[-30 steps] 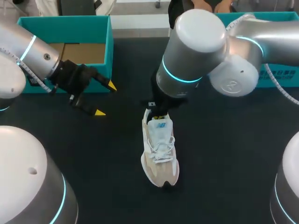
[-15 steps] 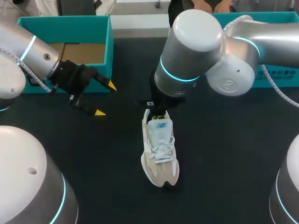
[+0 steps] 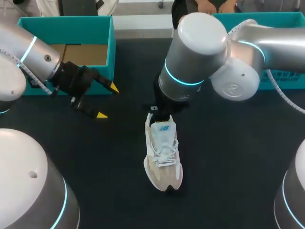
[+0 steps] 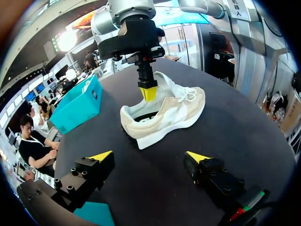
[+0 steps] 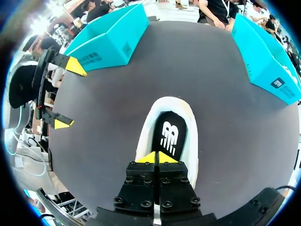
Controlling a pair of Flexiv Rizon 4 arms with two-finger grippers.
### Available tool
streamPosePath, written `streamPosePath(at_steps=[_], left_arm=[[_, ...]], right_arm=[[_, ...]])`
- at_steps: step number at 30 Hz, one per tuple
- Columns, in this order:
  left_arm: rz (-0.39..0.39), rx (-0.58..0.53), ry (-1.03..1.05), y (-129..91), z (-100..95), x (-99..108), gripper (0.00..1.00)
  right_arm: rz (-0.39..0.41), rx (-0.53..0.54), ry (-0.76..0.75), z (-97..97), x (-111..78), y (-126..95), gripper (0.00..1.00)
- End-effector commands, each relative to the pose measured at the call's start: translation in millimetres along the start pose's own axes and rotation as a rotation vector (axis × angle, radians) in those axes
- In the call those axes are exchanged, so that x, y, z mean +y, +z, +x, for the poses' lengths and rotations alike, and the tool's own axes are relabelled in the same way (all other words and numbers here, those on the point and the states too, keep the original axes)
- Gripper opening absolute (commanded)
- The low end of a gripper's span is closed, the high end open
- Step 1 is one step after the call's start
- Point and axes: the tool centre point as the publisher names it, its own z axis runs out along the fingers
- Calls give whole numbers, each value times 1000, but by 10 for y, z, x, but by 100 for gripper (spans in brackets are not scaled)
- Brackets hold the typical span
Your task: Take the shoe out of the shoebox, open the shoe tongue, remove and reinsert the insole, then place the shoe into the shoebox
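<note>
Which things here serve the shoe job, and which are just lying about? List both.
Job: shoe, insole, open shoebox, right gripper, left gripper.
Lying about: second teal box.

- The shoe (image 3: 163, 155) lies at the middle of the table (image 3: 228, 157), with its toe toward the near edge and its heel toward the far edge.
- The insole (image 5: 170, 134) lies inside the shoe.
- My right gripper (image 3: 160, 116) stands over the heel from the far side. Its tips are in the shoe's opening, above the heel end of the insole.
- My left gripper (image 3: 107, 101) hangs above the table left of the shoe and apart from it, with the shoe ahead of its fingers.
- The shoebox (image 3: 66, 28) sits in the far left corner, and my left gripper is just beside its near right corner.
- A second box (image 3: 286, 78) sits along the far edge toward the right corner, behind my right arm.
</note>
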Motion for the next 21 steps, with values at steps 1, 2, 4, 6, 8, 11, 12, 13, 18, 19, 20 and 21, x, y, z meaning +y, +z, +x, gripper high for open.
streamPosePath(at_steps=[1, 2, 4, 6, 8, 11, 12, 13, 18, 19, 20, 21], left_arm=[[-4, 1, 0, -3, 6, -7, 100], [-4, 1, 0, -3, 6, -7, 100], [-4, 1, 0, -3, 6, -7, 100], [-4, 1, 0, -3, 6, -7, 100], [-4, 1, 0, -3, 6, -7, 100], [-4, 1, 0, -3, 6, -7, 100], [-4, 1, 0, -3, 6, -7, 100], [-4, 1, 0, -3, 6, -7, 100], [-4, 1, 0, -3, 6, -7, 100], [-4, 1, 0, -3, 6, -7, 100], [-4, 1, 0, -3, 6, -7, 100], [-4, 1, 0, -3, 6, -7, 100]], right_arm=[[8, 15, 2, -19, 16, 209, 0], [9, 15, 2, -24, 18, 241, 0], [22, 1, -6, -18, 29, 309, 0], [27, -15, -7, -20, 33, 368, 0], [19, -31, -3, -30, 40, 415, 0], [14, -60, 4, -70, 29, 483, 0], [14, -77, 8, -91, 20, 507, 0], [15, -81, 12, -101, 14, 523, 0], [3, -124, 44, -173, -54, 618, 0], [2, -135, 50, -200, -69, 647, 0], [-3, -144, 55, -207, -74, 654, 0], [-1, -139, 62, -222, -76, 668, 0]])
